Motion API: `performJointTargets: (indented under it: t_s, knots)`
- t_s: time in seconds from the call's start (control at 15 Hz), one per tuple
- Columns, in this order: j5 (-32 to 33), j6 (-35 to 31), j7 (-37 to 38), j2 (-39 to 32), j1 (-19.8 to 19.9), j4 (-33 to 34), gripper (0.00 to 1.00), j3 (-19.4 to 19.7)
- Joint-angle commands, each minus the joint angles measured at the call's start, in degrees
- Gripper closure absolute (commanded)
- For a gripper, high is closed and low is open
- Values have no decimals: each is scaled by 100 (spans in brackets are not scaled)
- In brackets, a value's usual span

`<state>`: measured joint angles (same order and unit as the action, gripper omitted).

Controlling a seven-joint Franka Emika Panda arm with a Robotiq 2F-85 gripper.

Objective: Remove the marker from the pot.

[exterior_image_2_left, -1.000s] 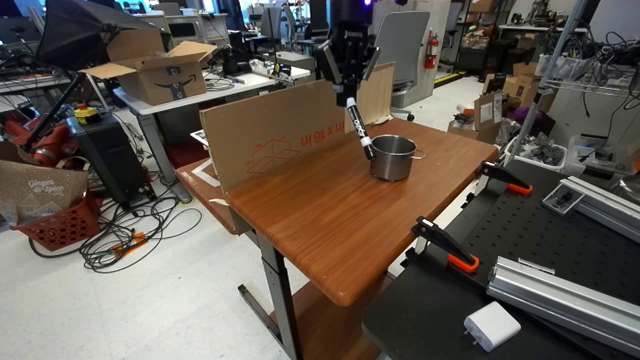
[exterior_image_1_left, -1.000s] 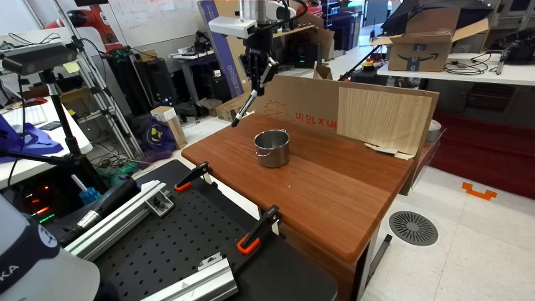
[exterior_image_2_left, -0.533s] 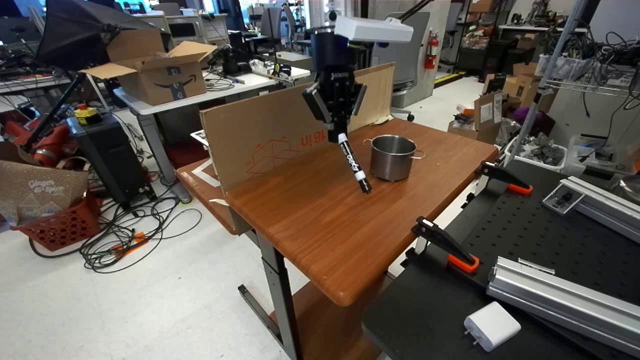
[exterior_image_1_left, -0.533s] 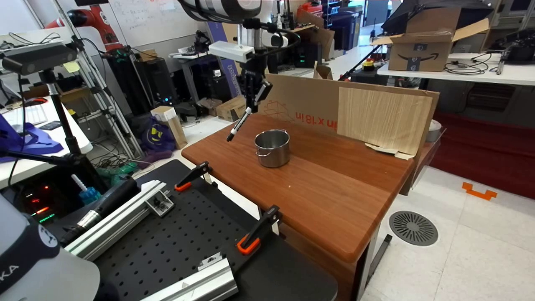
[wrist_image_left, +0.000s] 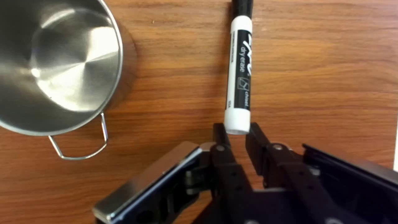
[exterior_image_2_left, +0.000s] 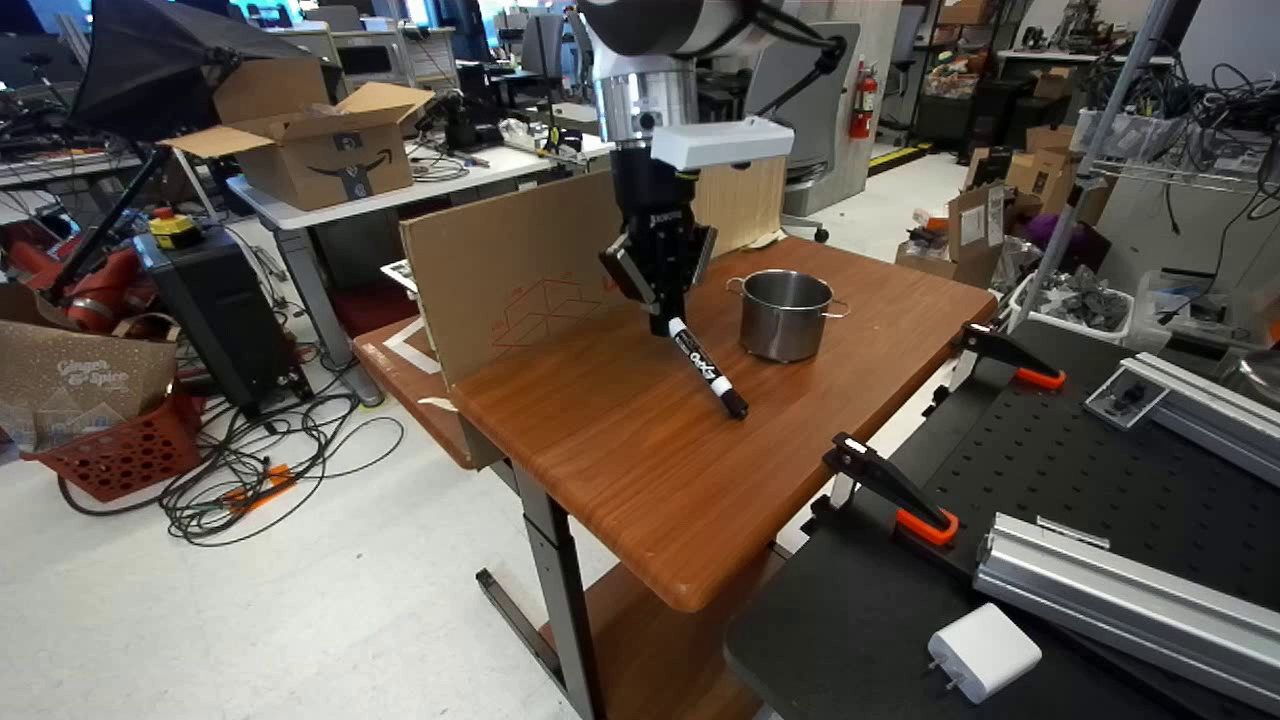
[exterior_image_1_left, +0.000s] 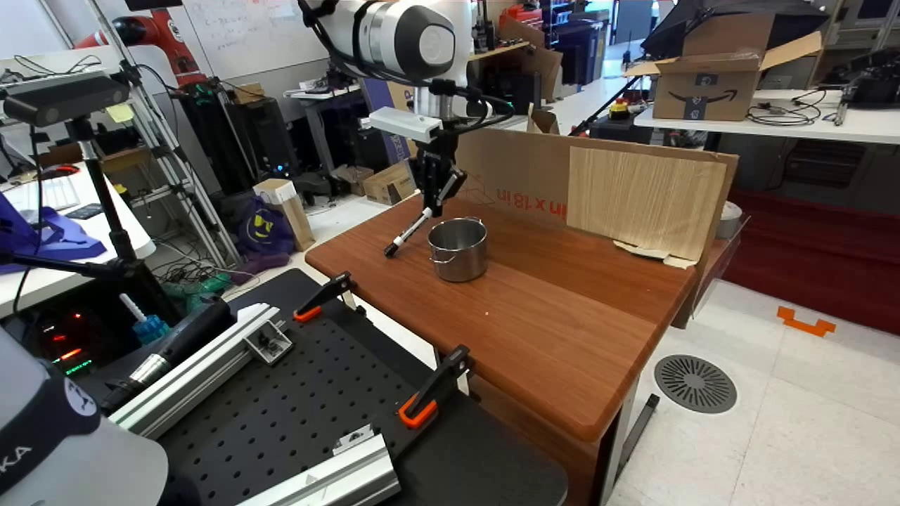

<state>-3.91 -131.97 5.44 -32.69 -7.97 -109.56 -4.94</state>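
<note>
At the bottom of the wrist view we saw the black two-fingered hand (wrist_image_left: pixel 237 130) pinching the slim black-and-white marker (wrist_image_left: pixel 239 70) by its white end; both had just come down beside the round grey metal pot (wrist_image_left: pixel 62 65) at upper left. Whether the marker's dark tip touched the brown wood-grain counter (wrist_image_left: pixel 311 93) we could not tell, but only letting go seemed left.

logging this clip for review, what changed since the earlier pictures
The gripper has come down toward the table, bringing the marker low beside the pot; whether it touches down, I can't tell. The marker also slants more. Nothing was newly grasped or let go: the marker stays gripped. The pot and table stayed put.
</note>
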Motion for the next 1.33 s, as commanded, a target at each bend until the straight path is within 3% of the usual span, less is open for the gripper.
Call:
performJointTargets:
  t_s: [0.0,0.53,0.6,0.8,1.13,1.27]
  knots:
    - [164,21,158,-419,-106,407,95,95]
    - [448,70,558,-915,-301,897,95,287]
    - [461,94,593,-929,-313,918,54,296]
    - [466,101,653,-933,-317,959,40,290]
    - [445,133,637,-952,-287,1024,2,293]
    - [444,131,641,-946,-286,1040,0,299]
